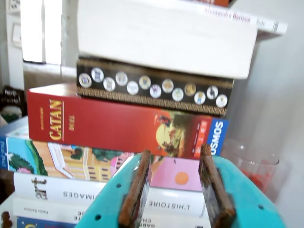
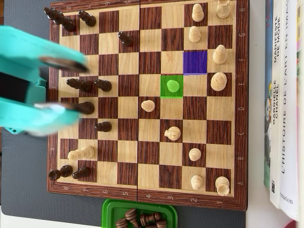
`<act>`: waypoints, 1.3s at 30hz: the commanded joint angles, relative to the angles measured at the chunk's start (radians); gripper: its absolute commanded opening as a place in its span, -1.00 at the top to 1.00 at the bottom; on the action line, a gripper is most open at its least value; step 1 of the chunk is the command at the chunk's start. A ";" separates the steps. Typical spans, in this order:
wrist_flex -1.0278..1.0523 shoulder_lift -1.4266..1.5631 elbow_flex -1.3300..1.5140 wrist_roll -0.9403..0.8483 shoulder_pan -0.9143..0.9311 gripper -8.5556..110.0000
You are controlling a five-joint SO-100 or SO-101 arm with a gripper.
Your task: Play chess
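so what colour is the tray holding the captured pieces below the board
Green; the tray shows best in the overhead view, at the bottom edge.

Glossy wooden chessboard point(image 2: 147, 102), wooden pieces, smooth teal plastic hand point(image 1: 175, 183) (rough brown pads point(image 1: 134, 190)).

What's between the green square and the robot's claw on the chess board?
In the overhead view, dark pawns stand between the gripper and the green square; the squares nearer the green one are bare.
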 commanded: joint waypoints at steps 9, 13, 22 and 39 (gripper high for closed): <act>-0.324 0.296 0.149 -0.005 -0.003 0.59; -0.362 0.400 0.160 -0.005 -0.003 0.59; -0.618 0.420 0.209 -0.005 0.003 0.59; -1.213 0.420 0.273 -0.005 0.002 0.59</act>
